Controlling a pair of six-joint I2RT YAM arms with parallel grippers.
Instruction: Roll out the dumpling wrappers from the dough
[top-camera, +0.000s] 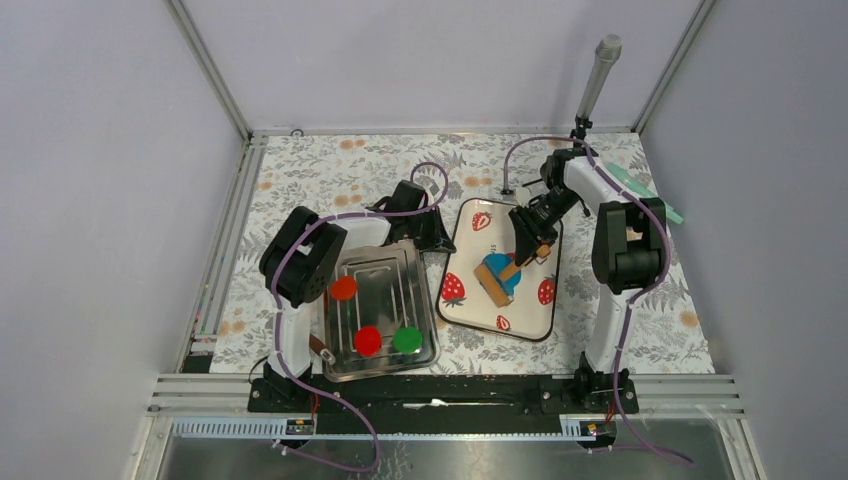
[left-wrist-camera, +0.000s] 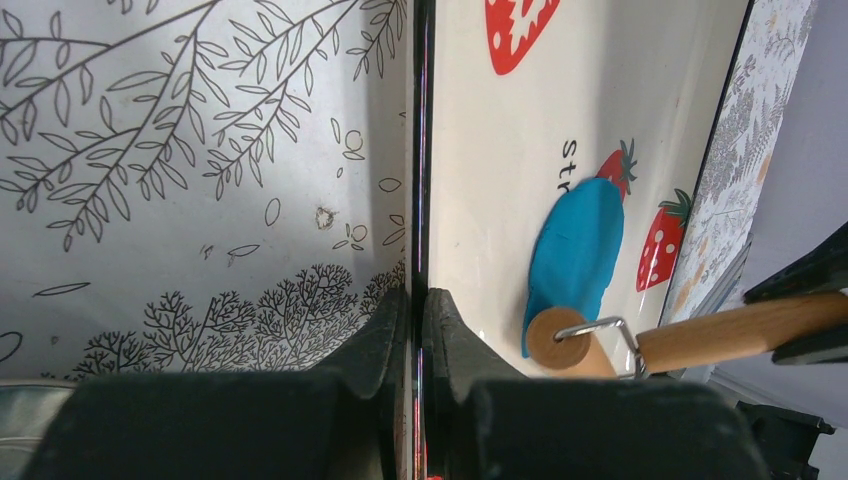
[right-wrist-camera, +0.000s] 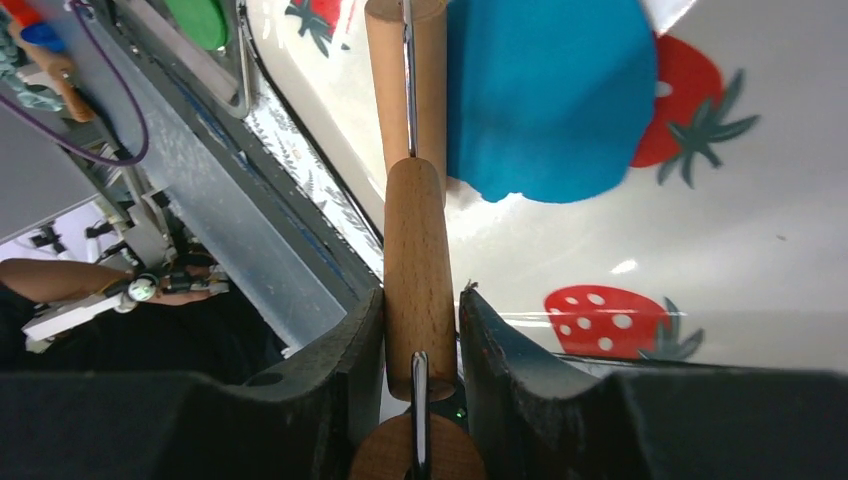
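Strawberry tray (top-camera: 525, 315): roller (top-camera: 492, 288), clamped by right gripper (top-camera: 528, 243), covers part of dough (top-camera: 497, 264).

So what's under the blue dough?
The dough lies on the white strawberry tray. It partly covers one printed strawberry; anything else printed underneath is hidden.

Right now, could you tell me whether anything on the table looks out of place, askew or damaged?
Nothing looks spilled or broken. The strawberry tray lies askew on the table, its rim pinched by the left claw. The right claw grips the rolling pin at the edge of the flattened dough.
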